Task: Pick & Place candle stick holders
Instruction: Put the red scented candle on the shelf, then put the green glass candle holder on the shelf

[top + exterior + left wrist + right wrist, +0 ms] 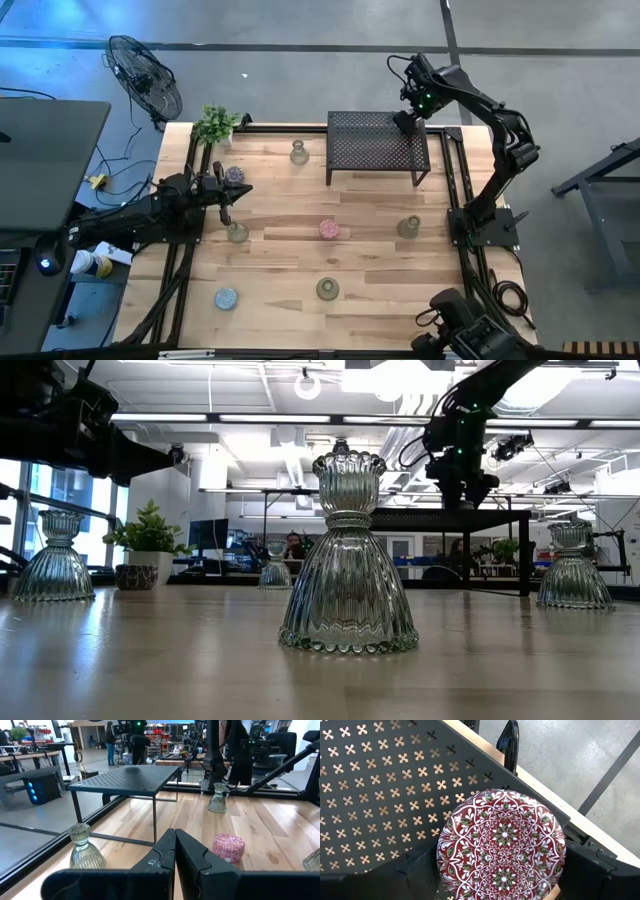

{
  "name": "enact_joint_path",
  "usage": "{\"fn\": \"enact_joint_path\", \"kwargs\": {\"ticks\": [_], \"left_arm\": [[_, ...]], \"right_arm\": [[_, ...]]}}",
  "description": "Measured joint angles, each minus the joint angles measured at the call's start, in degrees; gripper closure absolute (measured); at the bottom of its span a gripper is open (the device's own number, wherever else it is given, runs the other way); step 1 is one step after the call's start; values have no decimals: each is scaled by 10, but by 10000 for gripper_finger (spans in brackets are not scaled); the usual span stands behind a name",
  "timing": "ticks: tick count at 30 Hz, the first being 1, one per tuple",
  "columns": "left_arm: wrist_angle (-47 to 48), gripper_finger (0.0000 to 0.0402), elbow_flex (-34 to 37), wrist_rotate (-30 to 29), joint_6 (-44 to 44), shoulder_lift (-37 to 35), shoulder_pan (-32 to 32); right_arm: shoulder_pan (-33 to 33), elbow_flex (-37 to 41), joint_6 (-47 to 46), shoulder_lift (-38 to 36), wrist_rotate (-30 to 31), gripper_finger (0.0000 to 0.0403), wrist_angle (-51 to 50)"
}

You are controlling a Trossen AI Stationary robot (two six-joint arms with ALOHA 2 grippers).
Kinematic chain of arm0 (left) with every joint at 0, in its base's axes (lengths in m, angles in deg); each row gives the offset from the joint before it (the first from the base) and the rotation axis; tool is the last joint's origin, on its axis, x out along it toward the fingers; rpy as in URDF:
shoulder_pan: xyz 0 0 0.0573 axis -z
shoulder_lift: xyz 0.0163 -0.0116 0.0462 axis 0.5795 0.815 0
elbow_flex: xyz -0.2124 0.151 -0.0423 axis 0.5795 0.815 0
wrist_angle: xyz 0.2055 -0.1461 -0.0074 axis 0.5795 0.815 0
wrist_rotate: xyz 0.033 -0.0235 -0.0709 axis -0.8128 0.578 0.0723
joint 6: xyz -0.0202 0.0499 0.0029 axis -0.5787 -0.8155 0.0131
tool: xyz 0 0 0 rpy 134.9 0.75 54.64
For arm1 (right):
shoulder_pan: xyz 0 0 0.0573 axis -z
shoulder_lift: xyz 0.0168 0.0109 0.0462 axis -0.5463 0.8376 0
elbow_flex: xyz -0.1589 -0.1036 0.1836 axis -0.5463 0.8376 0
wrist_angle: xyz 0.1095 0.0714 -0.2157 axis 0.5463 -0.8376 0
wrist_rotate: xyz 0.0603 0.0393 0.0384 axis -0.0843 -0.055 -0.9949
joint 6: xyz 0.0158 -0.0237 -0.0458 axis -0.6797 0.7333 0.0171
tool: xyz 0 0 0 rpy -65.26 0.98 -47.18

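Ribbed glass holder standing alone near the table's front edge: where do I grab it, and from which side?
Take the ribbed glass holder at its narrow neck under the scalloped cup, coming straight down. It stands upright; the flared skirt slopes, so a grip would likely slip there. The left gripper, shut, is nearer.

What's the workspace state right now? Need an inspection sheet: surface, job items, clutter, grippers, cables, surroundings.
Surface: wooden table, black mesh rack at the back.
Job's things: glass candle stick holders standing apart on the wood; pink tin, blue tin and mauve tin among them.
Clutter: potted plant at the back left corner.
Grippers: left gripper over the table's left side, shut, empty; right gripper over the rack's right end, shut on a round red patterned tin.
Cables: cables on the floor at left.
Surroundings: fan on the floor; a person far behind.
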Motion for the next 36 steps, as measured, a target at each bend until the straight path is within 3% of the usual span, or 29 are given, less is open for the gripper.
{"fn": "enact_joint_path", "kwargs": {"ticks": [17,28,33,36], "left_arm": [[0,401,0,-2,4,0,0],[0,401,0,-1,7,0,0],[0,401,0,0,2,0,0],[0,401,0,1,2,0,0]], "right_arm": [[0,0,-4,5,12,83,-6],[-12,0,12,-58,14,60,21],[-46,-17,-10,-110,23,79,12],[-79,-26,-24,-148,-11,108,0]]}}
